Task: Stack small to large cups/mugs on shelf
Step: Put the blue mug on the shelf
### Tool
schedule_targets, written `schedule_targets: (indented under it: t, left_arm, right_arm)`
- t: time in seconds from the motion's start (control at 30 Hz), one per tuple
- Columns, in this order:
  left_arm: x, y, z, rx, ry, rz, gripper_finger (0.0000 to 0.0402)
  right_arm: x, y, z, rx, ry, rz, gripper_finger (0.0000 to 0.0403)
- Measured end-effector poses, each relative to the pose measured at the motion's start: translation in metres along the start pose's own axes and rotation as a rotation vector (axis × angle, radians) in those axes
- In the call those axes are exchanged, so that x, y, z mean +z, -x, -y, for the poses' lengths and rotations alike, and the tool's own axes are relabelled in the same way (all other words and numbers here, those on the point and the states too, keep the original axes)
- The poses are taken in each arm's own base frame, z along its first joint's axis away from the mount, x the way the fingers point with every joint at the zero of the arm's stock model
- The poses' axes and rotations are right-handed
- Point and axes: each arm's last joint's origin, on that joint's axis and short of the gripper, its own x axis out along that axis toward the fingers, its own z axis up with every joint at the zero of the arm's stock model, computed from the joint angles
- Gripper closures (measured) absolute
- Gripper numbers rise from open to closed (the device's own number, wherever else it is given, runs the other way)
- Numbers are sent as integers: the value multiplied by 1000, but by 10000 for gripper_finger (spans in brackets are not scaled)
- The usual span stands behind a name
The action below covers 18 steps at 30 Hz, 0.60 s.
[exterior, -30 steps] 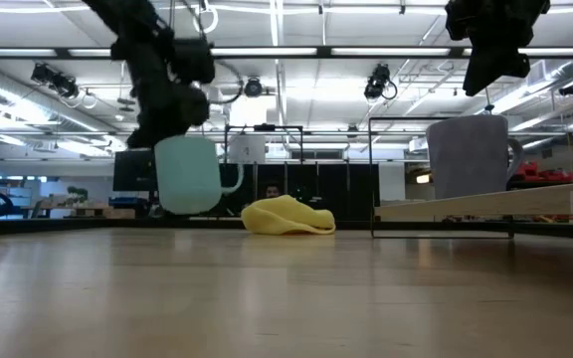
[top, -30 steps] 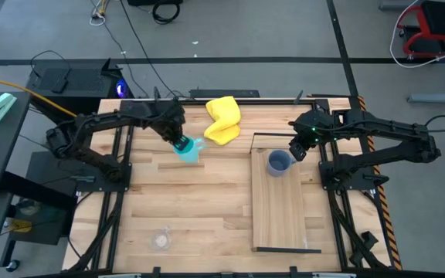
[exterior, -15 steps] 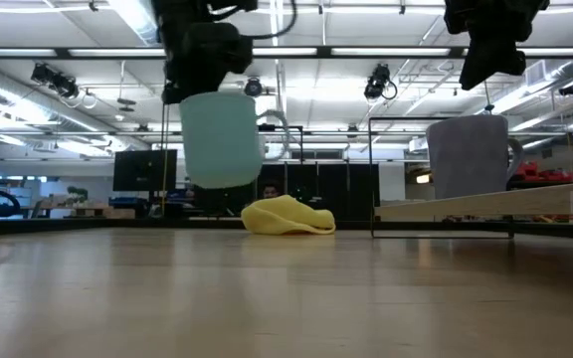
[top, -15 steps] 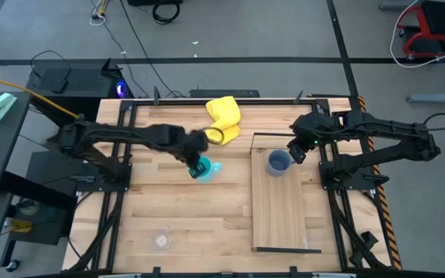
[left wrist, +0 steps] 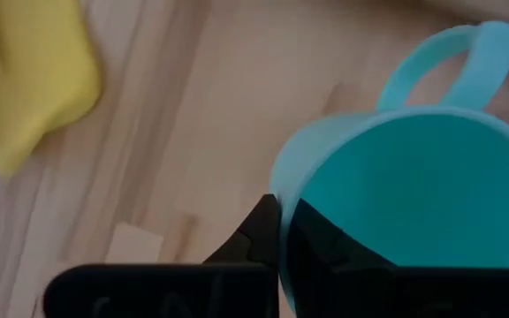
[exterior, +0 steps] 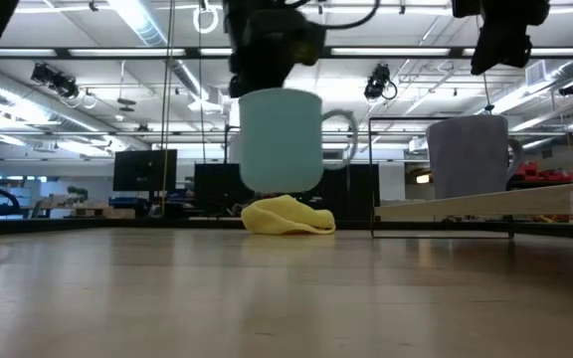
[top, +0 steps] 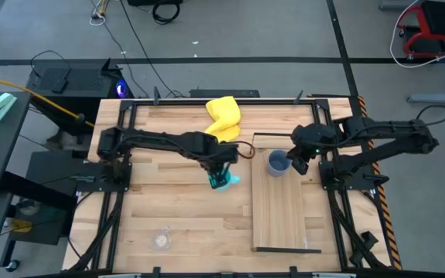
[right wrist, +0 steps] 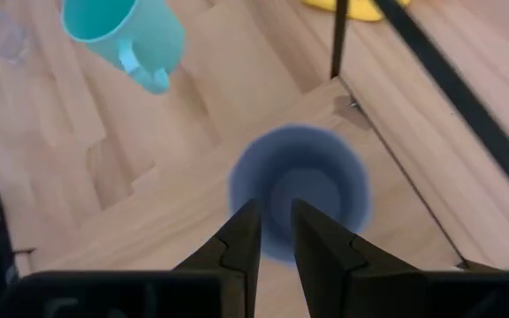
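Your left gripper (top: 221,174) pinches the cyan mug's (top: 224,181) rim, carrying it clear of the table mid-width toward the shelf (top: 278,220). Right gripper (top: 298,161), fingers narrowly apart and empty, hovers over the grey mug (top: 278,162) at the shelf's far end; clear cup (top: 161,240) sits near the table's near-left corner.

high: overhead, down | low: tabletop, level | both share cyan mug (top: 224,181)

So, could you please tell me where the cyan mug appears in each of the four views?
High view: cyan mug at table centre, left of the shelf.
Low view: mid-frame, raised.
Left wrist view: filling the right side.
Right wrist view: top left.
Shared landmark: yellow cloth.
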Motion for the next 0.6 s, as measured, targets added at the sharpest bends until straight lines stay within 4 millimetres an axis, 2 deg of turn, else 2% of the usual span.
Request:
schedule_targets:
  t: [0.27,0.43,0.6]
  left_arm:
    - [21,5,23,-15,-94,-5,390]
    - [21,-11,35,-31,-119,-46,390]
    - [22,-30,37,-20,-122,-82,387]
  right_arm:
    - [-6,1,-8,33,-20,-21,329]
    - [-10,-1,-17,60,-2,-37,329]
    - [-10,-8,-30,93,28,-43,329]
